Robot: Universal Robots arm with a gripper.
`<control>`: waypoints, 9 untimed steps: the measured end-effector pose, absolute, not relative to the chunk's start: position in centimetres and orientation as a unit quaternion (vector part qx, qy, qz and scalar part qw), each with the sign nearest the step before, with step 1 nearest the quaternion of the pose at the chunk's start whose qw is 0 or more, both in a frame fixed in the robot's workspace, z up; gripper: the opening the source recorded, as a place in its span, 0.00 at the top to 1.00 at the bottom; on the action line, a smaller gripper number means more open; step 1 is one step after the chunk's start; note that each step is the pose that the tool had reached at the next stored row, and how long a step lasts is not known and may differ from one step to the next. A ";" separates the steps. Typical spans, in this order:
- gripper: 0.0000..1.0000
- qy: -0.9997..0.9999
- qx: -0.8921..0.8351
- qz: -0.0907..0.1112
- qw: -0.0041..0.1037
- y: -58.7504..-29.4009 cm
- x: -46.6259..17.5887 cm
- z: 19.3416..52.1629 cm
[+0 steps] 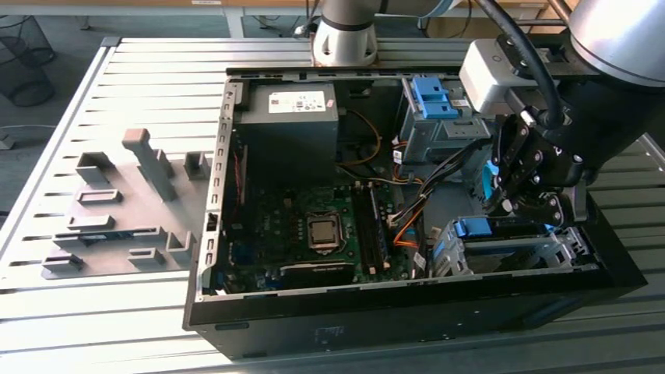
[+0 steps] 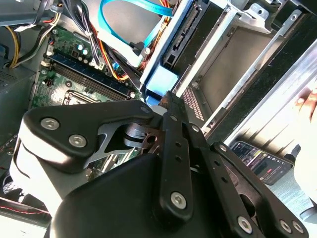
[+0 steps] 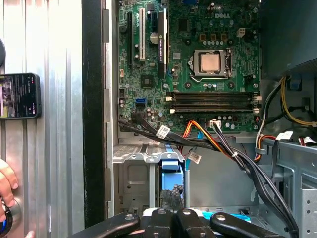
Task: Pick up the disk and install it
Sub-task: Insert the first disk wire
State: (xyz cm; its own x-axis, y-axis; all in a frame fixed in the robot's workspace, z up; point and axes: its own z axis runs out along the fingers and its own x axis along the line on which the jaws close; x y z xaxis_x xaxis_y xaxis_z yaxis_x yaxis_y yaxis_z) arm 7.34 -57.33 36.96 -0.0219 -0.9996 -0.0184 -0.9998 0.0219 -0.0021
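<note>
Exterior view: gripper (image 1: 516, 204) at right of frame hangs directly over the disk (image 1: 488, 229) in the lower-right drive cage (image 1: 519, 253), blue handle up. Second wrist view: fingertips sit at the blue handle (image 2: 159, 82), frame centre; gripper shut. First wrist view: blue rail (image 3: 170, 162) just above gripper, bottom centre, long axis running up-frame.

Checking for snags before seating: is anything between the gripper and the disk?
Nothing visible. The gripper sits right at the blue handle of the disk, which lies in the drive cage. The cable bundle runs beyond the handle, not between them.
</note>
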 end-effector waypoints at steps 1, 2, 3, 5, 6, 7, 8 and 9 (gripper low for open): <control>0.89 0.715 -0.699 0.006 0.007 -57.3 7.3 37.0; 0.89 0.715 -0.699 0.006 0.007 -57.3 7.3 37.0; 0.89 0.715 -0.699 0.006 0.007 -57.3 7.3 37.0; 0.89 0.715 -0.699 0.006 0.007 -57.3 7.4 36.9; 0.89 0.715 -0.699 0.006 0.007 -57.3 7.6 36.9; 0.89 0.715 -0.699 0.006 0.007 -57.3 7.9 36.9; 0.89 0.715 -0.699 0.006 0.007 -57.3 8.2 36.8; 0.89 0.715 -0.699 0.006 0.007 -57.3 8.5 36.8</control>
State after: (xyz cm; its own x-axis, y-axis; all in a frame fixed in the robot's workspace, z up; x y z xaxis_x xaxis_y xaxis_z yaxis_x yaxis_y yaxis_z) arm 8.46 -57.33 36.80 -0.0218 -0.9996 -0.0185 -0.9998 0.0218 -0.0020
